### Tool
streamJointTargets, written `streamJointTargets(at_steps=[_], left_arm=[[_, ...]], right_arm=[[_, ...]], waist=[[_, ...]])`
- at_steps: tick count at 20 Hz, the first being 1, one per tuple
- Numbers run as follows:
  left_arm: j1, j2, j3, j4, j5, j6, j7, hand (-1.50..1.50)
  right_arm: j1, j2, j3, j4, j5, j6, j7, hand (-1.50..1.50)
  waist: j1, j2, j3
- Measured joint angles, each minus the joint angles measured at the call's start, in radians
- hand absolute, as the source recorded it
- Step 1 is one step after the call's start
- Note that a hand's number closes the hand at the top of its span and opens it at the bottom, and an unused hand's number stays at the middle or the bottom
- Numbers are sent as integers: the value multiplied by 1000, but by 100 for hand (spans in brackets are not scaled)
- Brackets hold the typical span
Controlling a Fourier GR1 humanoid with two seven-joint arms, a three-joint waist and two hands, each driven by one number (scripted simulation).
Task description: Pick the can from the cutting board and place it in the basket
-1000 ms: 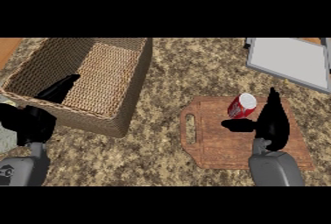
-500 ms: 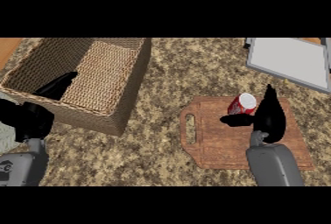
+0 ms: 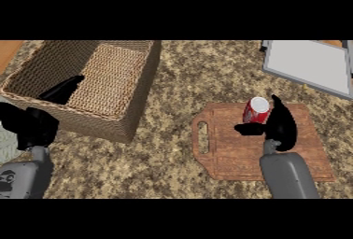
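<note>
Bracketing the can (image 3: 257,111) with the right hand (image 3: 281,128) spread, fingers starting to curl around its right side, thumb out across its near side; contact unclear. Can upright on the board (image 3: 228,161), well apart from the basket (image 3: 96,122): 0 of 3 steps done, with grasp, carry, release to come. Left hand (image 3: 31,127) resting open by the basket's near corner.

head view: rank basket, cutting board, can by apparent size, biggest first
1. basket, largest
2. cutting board, clearly smaller than the basket
3. can, smallest by far
No close calls between them.
</note>
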Motion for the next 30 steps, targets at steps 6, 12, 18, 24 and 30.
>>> streamJointTargets(at_steps=[6, 12, 18, 24, 30], left_arm=[[19, -11, -3, -16, -14, 0, -3, 0], [7, -23, 0, -5, -34, 9, -2, 0], [3, -31, 3, 16, -25, -12, -31, 0], [-47, -62, -65, 18, -17, -58, -42, 0], [-86, -57, -74, 21, -9, -79, -26, 0]], right_arm=[[6, -11, 20, 24, -47, 46, -71, 150], [-6, -16, 16, 87, -73, -7, -138, 150], [-3, -14, 129, 82, -124, -80, -155, 150], [-117, 7, 486, 64, -239, -55, -224, 150], [-205, 0, 723, -20, -367, -196, -267, 150]], waist=[[0, -6, -4], [-2, -11, -10], [12, -8, -11], [191, 24, 5], [255, 32, 8]])
